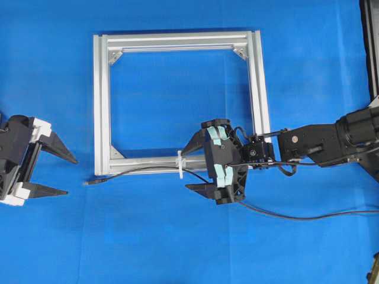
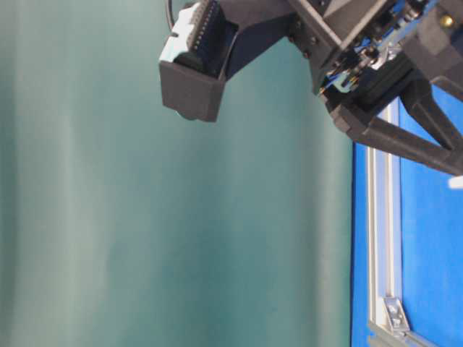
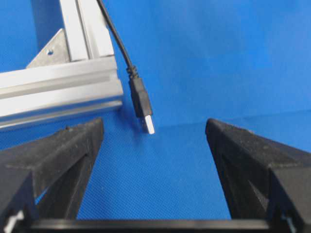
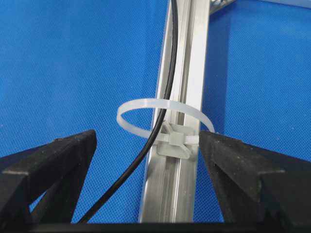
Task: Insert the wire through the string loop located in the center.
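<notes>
Blue matting covered the bench. Nearest the camera, the right gripper [image 4: 146,160] stood spread, empty, just short of the string loop [image 4: 163,119]; the wire [image 4: 163,111] already ran through it. Beyond, the left gripper [image 1: 59,174] gaped, empty. Judgement: withdraw both without snagging the wire.

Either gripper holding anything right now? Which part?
Nothing held. Left gripper is open, wire plug lying free ahead. Right gripper is open, straddling the string loop.
</notes>
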Robot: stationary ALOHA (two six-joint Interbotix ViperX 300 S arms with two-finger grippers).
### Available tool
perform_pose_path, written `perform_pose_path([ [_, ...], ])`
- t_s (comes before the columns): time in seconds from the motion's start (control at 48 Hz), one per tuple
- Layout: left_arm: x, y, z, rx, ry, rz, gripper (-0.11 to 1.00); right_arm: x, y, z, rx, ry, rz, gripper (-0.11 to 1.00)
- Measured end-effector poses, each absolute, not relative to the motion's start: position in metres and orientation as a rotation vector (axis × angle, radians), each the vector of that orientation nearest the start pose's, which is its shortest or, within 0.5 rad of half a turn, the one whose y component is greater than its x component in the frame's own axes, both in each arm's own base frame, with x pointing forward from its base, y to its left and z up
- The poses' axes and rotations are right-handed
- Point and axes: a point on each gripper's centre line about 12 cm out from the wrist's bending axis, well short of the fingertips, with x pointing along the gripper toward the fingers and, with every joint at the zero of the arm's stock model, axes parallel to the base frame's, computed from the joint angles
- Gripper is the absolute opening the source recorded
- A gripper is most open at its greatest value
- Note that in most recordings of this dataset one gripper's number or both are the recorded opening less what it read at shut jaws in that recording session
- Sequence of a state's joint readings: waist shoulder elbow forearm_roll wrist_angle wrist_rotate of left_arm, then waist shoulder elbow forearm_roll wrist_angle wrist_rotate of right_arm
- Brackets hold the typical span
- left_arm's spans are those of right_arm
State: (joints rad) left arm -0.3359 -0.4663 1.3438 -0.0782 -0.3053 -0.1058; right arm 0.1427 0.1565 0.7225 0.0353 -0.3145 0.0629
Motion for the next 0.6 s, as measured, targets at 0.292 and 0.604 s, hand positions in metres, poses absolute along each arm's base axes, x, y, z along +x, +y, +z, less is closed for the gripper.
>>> perform_pose_path([
  [0.292, 0.199, -0.063, 0.137, -0.083, 0.577, -0.237, 0.82, 0.389, 0.055, 0.136, 0.053, 0.571, 0.102, 0.9],
  [0.604, 0.201, -0.056, 0.172, -0.109, 0.487, -0.22, 0.82, 0.379, 0.054, 0.177, 0.055, 0.545, 0.109, 0.9],
])
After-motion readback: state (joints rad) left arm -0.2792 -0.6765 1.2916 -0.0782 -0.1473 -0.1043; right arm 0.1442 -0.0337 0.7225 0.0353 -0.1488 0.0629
